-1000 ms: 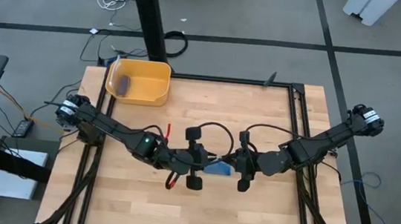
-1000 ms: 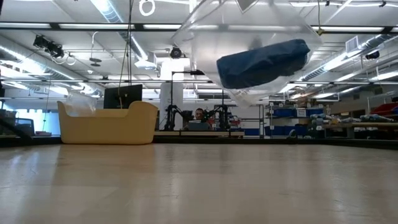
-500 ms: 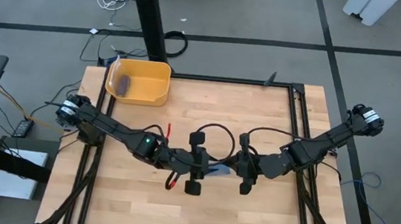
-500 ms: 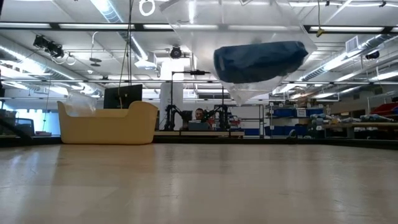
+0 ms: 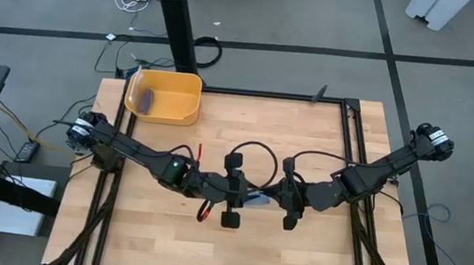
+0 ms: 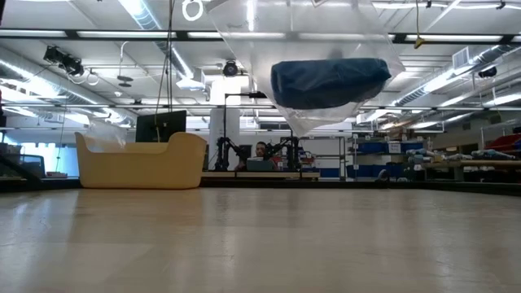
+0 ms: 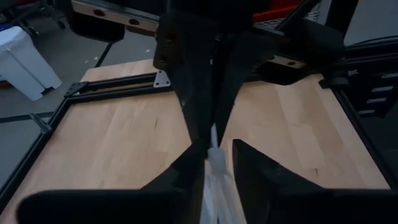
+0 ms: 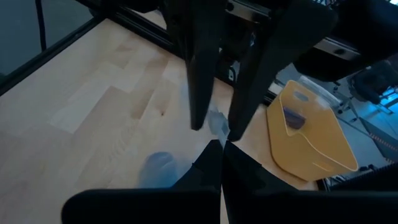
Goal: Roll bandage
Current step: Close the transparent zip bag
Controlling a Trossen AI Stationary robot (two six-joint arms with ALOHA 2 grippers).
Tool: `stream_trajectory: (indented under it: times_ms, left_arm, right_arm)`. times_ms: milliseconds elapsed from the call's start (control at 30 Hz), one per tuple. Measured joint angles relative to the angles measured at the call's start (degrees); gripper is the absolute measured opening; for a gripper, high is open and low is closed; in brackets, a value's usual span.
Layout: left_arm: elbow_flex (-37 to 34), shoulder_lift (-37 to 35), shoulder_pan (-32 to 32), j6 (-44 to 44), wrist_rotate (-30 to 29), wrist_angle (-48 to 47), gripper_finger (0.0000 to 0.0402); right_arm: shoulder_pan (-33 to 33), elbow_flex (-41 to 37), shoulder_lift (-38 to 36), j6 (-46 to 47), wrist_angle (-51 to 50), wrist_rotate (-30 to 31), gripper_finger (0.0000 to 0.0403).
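Bandage (image 6: 330, 81), a blue roll sealed inside a clear plastic packet (image 6: 303, 37), hangs above the counter (image 5: 306, 149), levelled from its earlier tilt. Left claw (image 7: 214, 163) is closing on the packet and right claw (image 8: 219, 144) pinches it; unwrapping is unfinished.

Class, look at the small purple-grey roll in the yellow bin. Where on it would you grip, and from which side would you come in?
Grip the roll across its narrow middle, coming straight down from above: it lies on its side near one bin wall, and the walls bar a level approach. Free an arm first; the left gripper is closing on the packet and the right gripper holds it.
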Motion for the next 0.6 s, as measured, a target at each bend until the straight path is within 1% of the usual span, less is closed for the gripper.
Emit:
stream_trajectory:
  times_ms: [233, 600]
  left_arm:
    - [0.0, 0.0, 0.0, 1.0, -0.2, -0.8, 0.0020]
    - [0.1, -0.1, -0.1, 0.8, -2.1, -4.6, 0.0020]
  right_arm:
    - [0.0, 0.0, 0.0, -0.1, 0.1, 0.0, 0.0000]
    - [0.0, -0.1, 0.2, -0.1, 0.6, 0.1, 0.0000]
